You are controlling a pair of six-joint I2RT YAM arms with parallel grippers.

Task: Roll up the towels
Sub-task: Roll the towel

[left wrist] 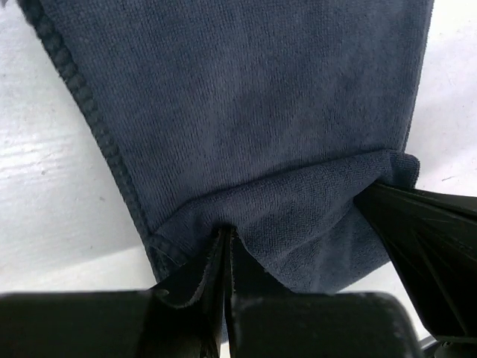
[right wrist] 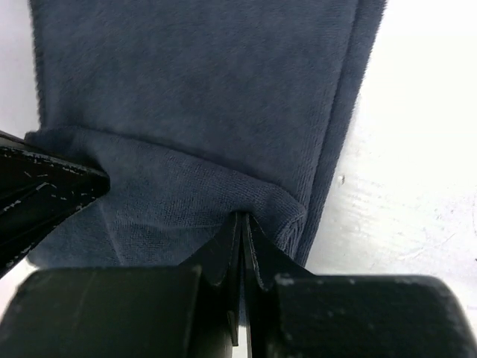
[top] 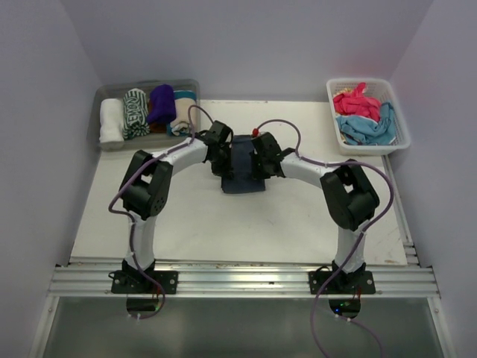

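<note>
Navy towel: the navy towel (top: pixel 243 175) lies at the centre of the top view on the white table (top: pixel 223 224), a narrow strip running up and down the frame between the two wrists.
Towel surface: mostly flat in both wrist views (left wrist: pixel 246 112) (right wrist: pixel 194 97); the end at the bottom of each wrist frame is raised into a soft ridge across its width (a stitched hem runs down the left side of the left wrist view).
Left gripper: the left gripper (top: pixel 222 154) sits at the towel's left edge in the top view. In its own view (left wrist: pixel 227 235) the fingers are pressed together with a pinch of navy cloth between them, at bottom centre.
Right gripper: the right gripper (top: pixel 261 156) sits at the towel's right edge. Its own view (right wrist: pixel 242 220) shows the fingers closed tight on the ridge near the towel's right border.
Cross-views: each wrist camera catches the other arm's black finger at the far end of the ridge.
Clear tub: the clear tub (top: pixel 97 112), upper left of the top view, holds rolled towels side by side: white towel (top: pixel 112 121), green-patterned towel (top: pixel 135 113), purple towel (top: pixel 162 103), cream-and-teal towel (top: pixel 183 112).
Lattice basket: the lattice basket (top: pixel 403 128), upper right, holds a crumpled pink towel (top: pixel 354 101) above a light blue towel (top: pixel 367 129).
</note>
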